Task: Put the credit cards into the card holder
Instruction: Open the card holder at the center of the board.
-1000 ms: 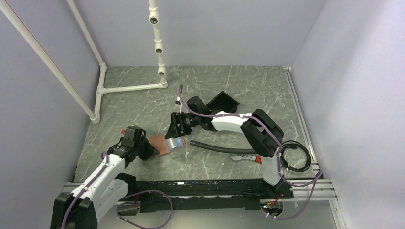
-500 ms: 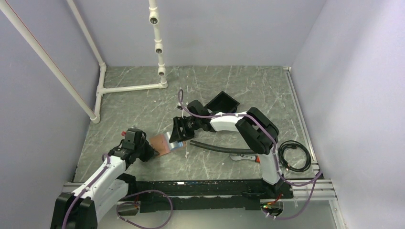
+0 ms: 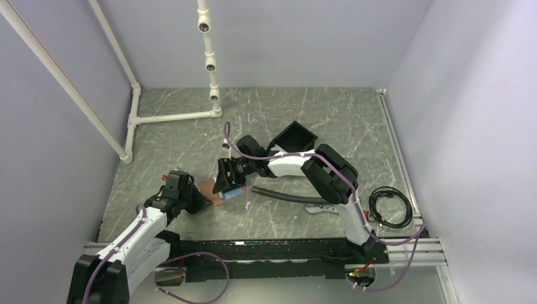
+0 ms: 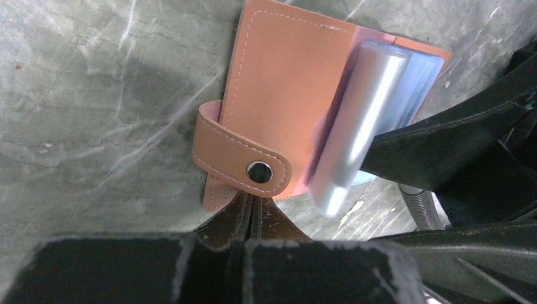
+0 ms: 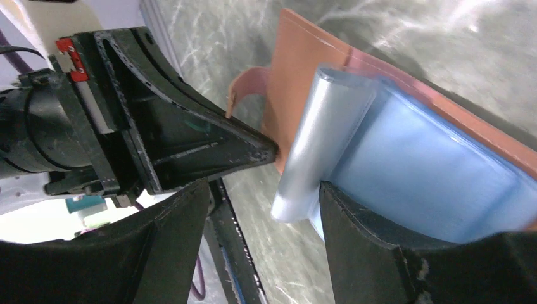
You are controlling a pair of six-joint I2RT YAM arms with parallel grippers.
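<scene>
Lying on grey marbled tabletop (image 3: 329, 120): card holder (image 3: 212, 189); lavender walls (image 3: 468, 95).

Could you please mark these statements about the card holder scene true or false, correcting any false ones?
1. The left gripper is shut on the card holder. True.
2. The right gripper stands open over the blue credit cards. True.
3. The card holder's snap strap is torn off. False: it is attached, its snap showing.
4. The black box sits in front of the left arm. False: it lies behind the right arm.
5. The card holder is black. False: it is tan-brown.
</scene>
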